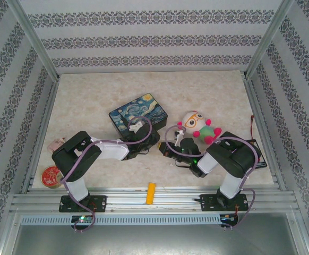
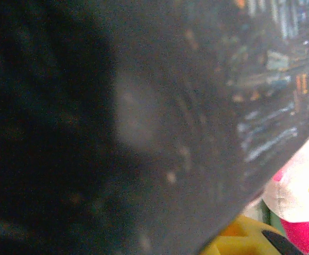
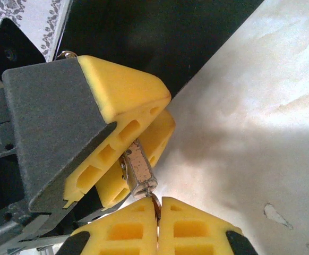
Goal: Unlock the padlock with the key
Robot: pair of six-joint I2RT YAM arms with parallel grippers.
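In the right wrist view, the left gripper (image 3: 153,127) reaches in from the upper left, its yellow foam-padded fingers (image 3: 123,95) clenched on the small brass-coloured padlock (image 3: 137,169). The lock's body sits wedged between the two pads, with its silvery lower end poking out toward the camera. Just below it, the right gripper (image 3: 159,213) has its own yellow pads pressed together, pinching the thin dark-grey metal key (image 3: 155,203). The key's tip comes right up to the padlock's exposed end, though it is too small to tell whether it sits in the keyhole. Both are held above the pale marbled tabletop (image 3: 260,106). From the top camera, the two grippers meet nose to nose near the table's middle, the left gripper (image 1: 153,142) just in front of the rectangular starry-night tin (image 1: 138,112) and the right gripper (image 1: 171,149) beside the white and pink plush toy (image 1: 199,126). An orange-yellow rectangular block (image 1: 151,193) lies on the near rail between the arm bases.
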